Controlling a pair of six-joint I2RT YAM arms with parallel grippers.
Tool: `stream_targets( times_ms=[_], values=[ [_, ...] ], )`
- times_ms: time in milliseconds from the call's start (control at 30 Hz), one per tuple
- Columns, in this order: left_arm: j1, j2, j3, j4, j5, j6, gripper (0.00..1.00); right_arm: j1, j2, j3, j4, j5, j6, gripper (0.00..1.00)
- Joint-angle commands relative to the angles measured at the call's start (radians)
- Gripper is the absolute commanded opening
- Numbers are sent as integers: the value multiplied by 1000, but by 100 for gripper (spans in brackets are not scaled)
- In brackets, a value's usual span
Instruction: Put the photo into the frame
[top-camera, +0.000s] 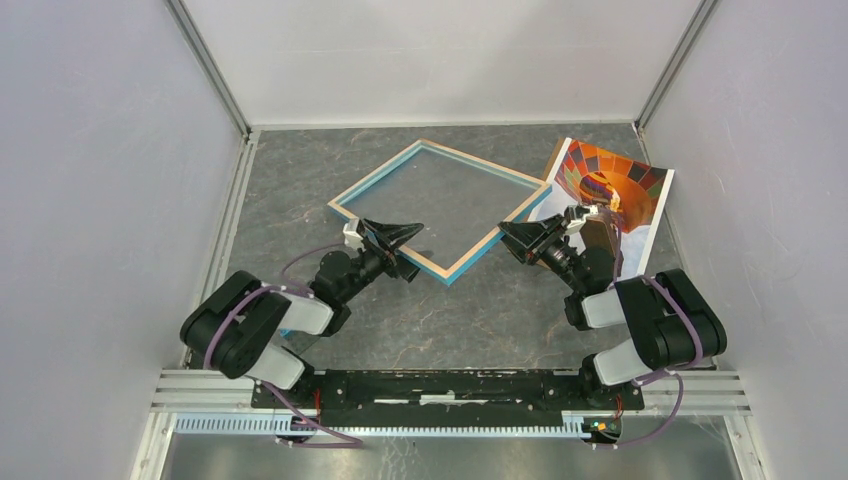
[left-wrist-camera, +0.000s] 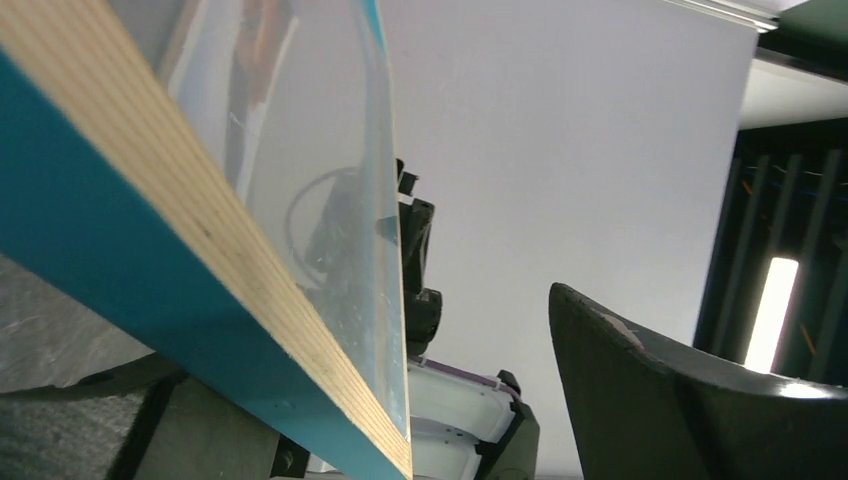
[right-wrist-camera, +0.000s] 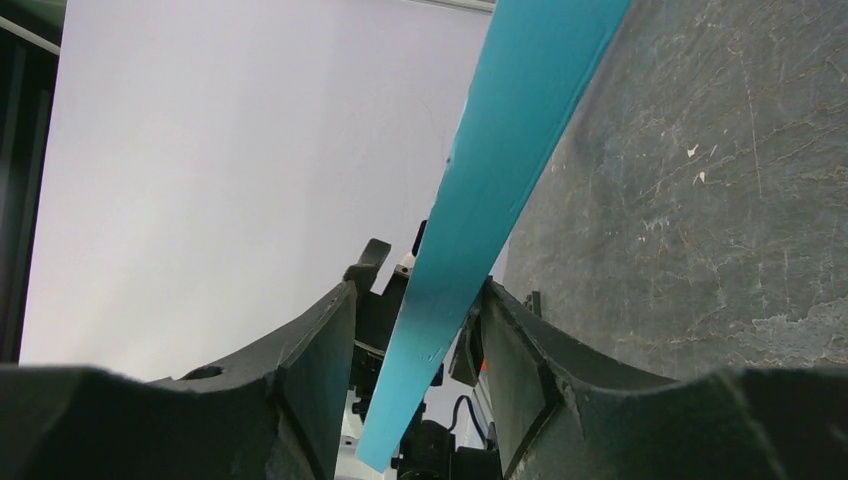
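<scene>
- Picture frame (top-camera: 440, 205), thin and rectangular, is held up above mid-table turned like a diamond. Its light wood side faces up, blue shows along the outer edges, and the middle is see-through.
- Photo (top-camera: 615, 190) of an orange-red hot-air balloon rests picture side up at the far right, close to the right wall (top-camera: 770, 150). Its left edge lies below the frame's right corner in the top view. The right arm (top-camera: 650, 320) hides its near part.
- Right gripper (top-camera: 512, 240) straddles the near right rail, jaws partly closed on it, one finger on each side.
- Left gripper (top-camera: 412, 248) sits at the near left rail, jaws spread wide. In the left wrist view, the rail stands apart from the right-hand finger (left-wrist-camera: 680, 400).
- Table (top-camera: 400, 330) is dark grey and stone-patterned.
</scene>
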Motion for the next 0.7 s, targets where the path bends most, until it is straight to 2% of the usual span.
stream_targets(
  times_ms=[0,100,200,533,667],
  values=[
    [-15,51,5,357,-65,-70,92,11,-29,9,70,0,-20,54],
    [-18,17,-9,358,-81,-26,79,14,-35,-3,67,-4,-27,54],
    [-17,-32,-22,345,-93,11,71,14,-46,-20,52,-17,-46,55],
    [-18,-36,-61,274,-95,48,64,14,-114,-88,-113,-25,-157,71],
    [-17,-53,-79,209,-93,65,63,13,-166,-107,-262,-41,-247,80]
  ],
)
